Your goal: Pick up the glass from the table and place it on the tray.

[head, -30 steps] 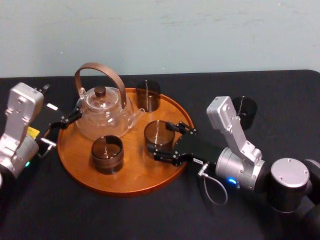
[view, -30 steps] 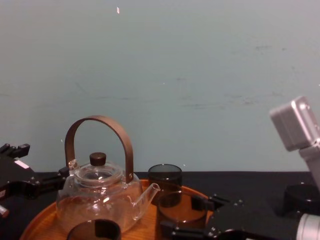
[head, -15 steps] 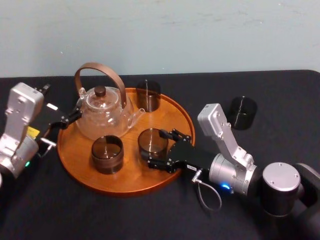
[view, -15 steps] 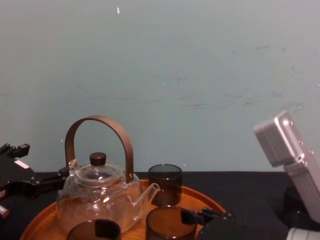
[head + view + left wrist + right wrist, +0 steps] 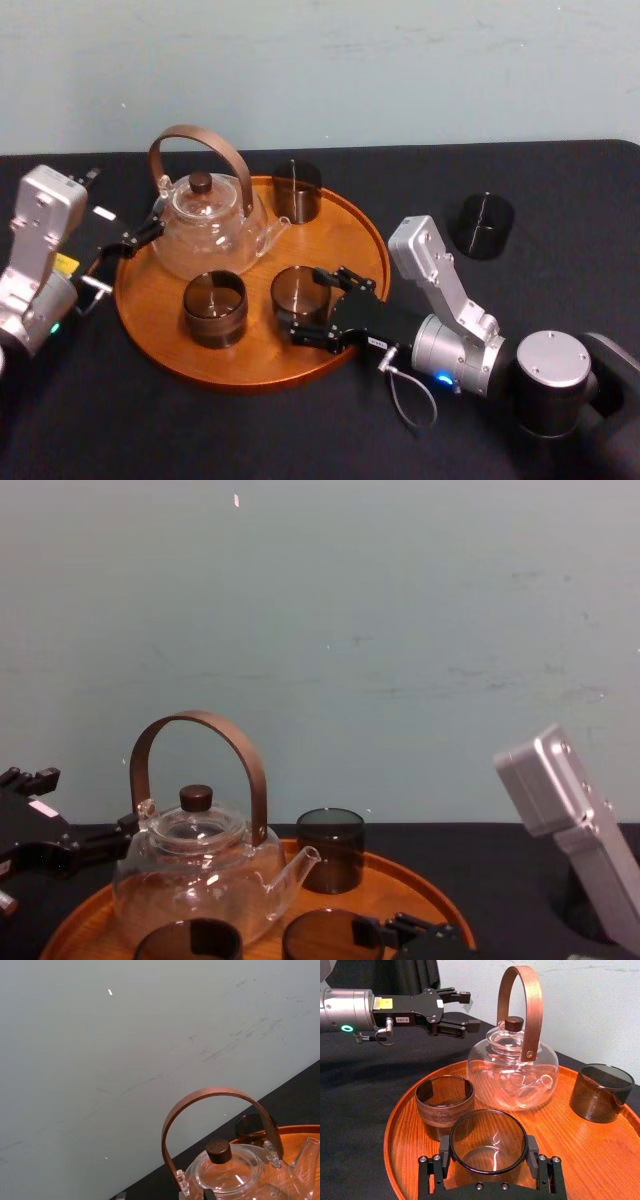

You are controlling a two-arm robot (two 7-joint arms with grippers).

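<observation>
Pale blue-green wall (image 5: 400,70) backs the scene, and below it the matte black table (image 5: 560,200) runs across the whole width. On the table sits the tray (image 5: 340,225), round, orange-brown wood with a low rim. The right arm reaches in over the tray's near right edge, and the right gripper (image 5: 302,303) pinches the glass (image 5: 300,292), one finger against each side of its smoky wall. In the right wrist view the right gripper (image 5: 487,1152) has its pads pressed to the glass (image 5: 488,1145), which stands upright and well inside the rim. Its base is hidden by the gripper body, so contact with the wood cannot be told. Beyond this gripper and to its left stands the glass teapot (image 5: 205,225) with a tall brown hoop handle and a dark knob on its lid. Just beside the gripper on its left sits a banded glass (image 5: 214,308), near the held one but apart from it. Beyond the gripper, at the tray's back edge, stands a far glass (image 5: 297,192). A dark cup (image 5: 482,225) stands on the bare table off to the gripper's right, well apart from the tray. The left gripper (image 5: 140,238) hangs at the tray's left edge, close to the teapot, fingers spread on nothing.
</observation>
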